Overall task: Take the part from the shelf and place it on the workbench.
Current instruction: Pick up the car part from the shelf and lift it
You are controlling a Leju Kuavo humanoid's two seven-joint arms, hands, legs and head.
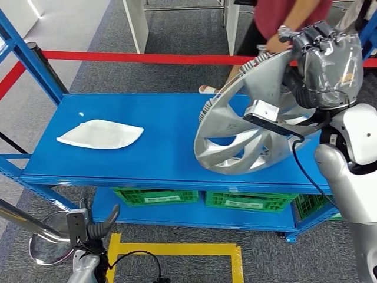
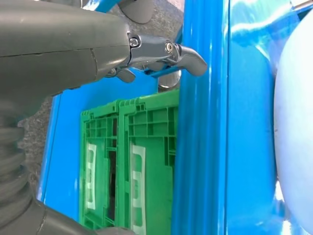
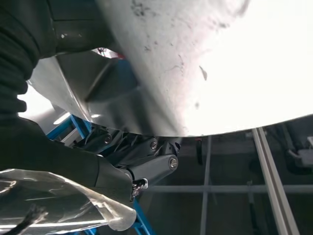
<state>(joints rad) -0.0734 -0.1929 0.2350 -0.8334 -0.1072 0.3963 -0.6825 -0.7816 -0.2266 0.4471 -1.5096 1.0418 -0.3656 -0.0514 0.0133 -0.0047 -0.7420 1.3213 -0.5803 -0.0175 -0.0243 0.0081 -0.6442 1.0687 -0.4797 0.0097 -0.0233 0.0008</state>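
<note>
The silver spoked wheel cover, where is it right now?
In the head view the silver spoked wheel cover is on the right, tilted up over the blue shelf top, held at its upper edge by the right hand, well apart from the white curved part.

Grey carpet floor [image 1: 102, 65] w/ red barrier tape [image 1: 133, 58].

Round silver spoked wheel cover [image 1: 242, 127]: satin metallic finish, apparently painted plastic; its surface looks scuffed and speckled in the right wrist view. Blue metal shelf [image 1: 169, 147]: smooth painted steel, semi-gloss. Flat white pointed-oval part [image 1: 100, 134]: smooth, glossy. Green plastic crates [image 1: 156, 196]: ribbed, matt. Right hand [image 1: 331, 62]: wrapped in clear, shiny plastic film. Grey floor [image 1: 98, 71]: rough carpet-like texture.
</note>
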